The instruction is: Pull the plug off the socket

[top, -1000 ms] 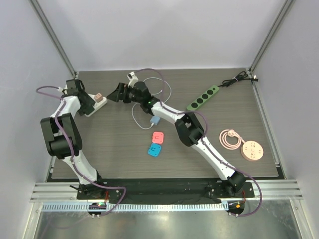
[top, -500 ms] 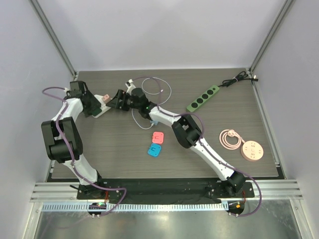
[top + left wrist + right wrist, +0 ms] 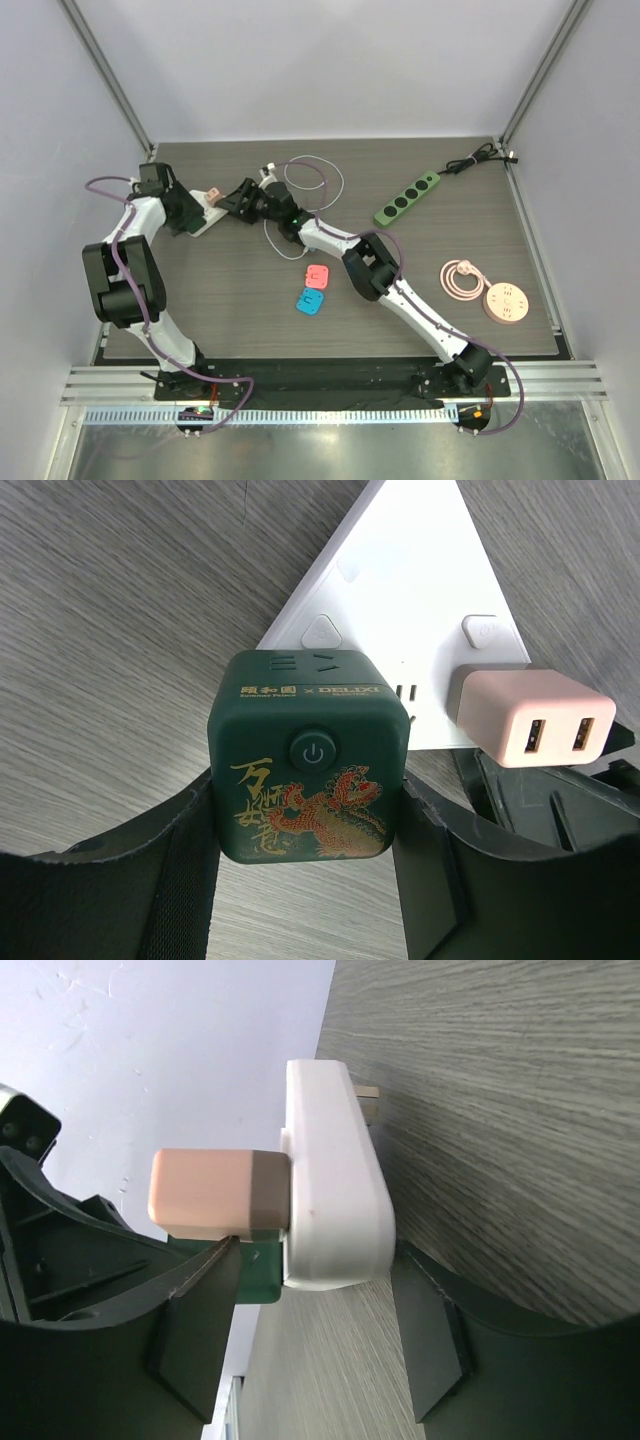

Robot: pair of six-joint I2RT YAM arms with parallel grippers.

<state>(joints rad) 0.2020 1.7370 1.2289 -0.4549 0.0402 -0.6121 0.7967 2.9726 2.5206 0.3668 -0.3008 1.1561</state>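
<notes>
A dark wood-grain bench (image 3: 220, 290) stands between pale walls and metal corner posts. It carries a green power strip (image 3: 407, 197) and, far left, the white socket (image 3: 400, 590) with a dark green cube plug (image 3: 305, 745) and a pink plug (image 3: 530, 715) side by side in it. From overhead that corner is crowded by both arms, and I cannot tell whether the right gripper (image 3: 312, 1260), stretched clear across with fingers either side of the white socket, actually presses on it. The left arm bends out to the same corner, the left gripper (image 3: 305, 815) clamped on the cube plug's sides.
</notes>
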